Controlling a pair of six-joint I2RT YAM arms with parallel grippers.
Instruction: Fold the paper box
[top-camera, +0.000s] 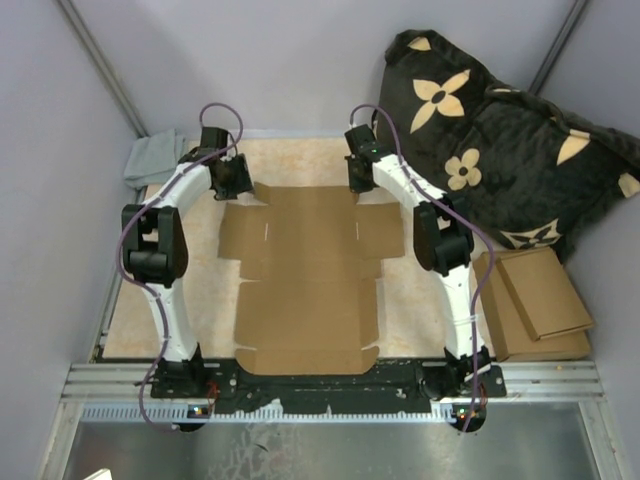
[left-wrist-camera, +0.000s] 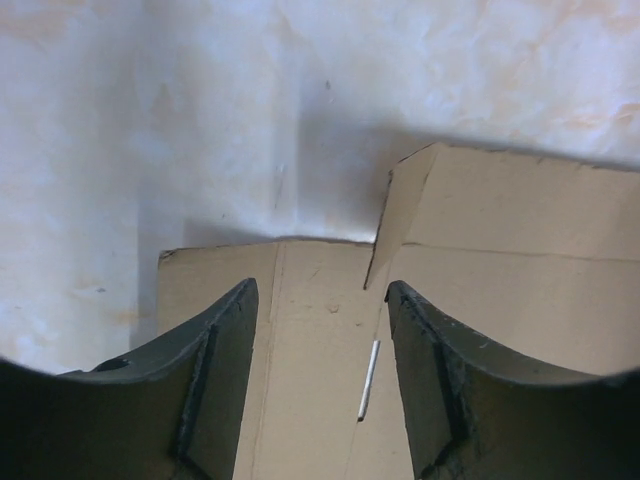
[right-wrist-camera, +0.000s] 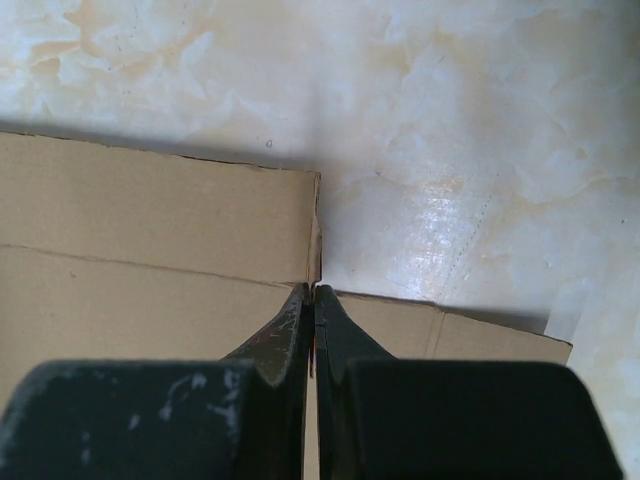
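The paper box (top-camera: 305, 300) lies flat and unfolded on the desk (top-camera: 405, 310) in the middle of the top view, between the two arms. The left gripper (left-wrist-camera: 320, 300) hangs over the sheet's upper-left corner with its jaws released. They stand on either side of a cut where a small tab (left-wrist-camera: 405, 212) tilts up off the surface. The right gripper (right-wrist-camera: 314, 295) sits at the upper-right notch with its jaws clenched tight; we cannot tell whether a cardboard edge is caught between them.

We judge uneven lifting to be the main risk. If only one side has a hold, the far panel may twist or slide across the smooth desk rather than crease along its score. A pinch at the cut could also tear or crush the corrugated edge. The left jaws could also close beside the tab and catch nothing.
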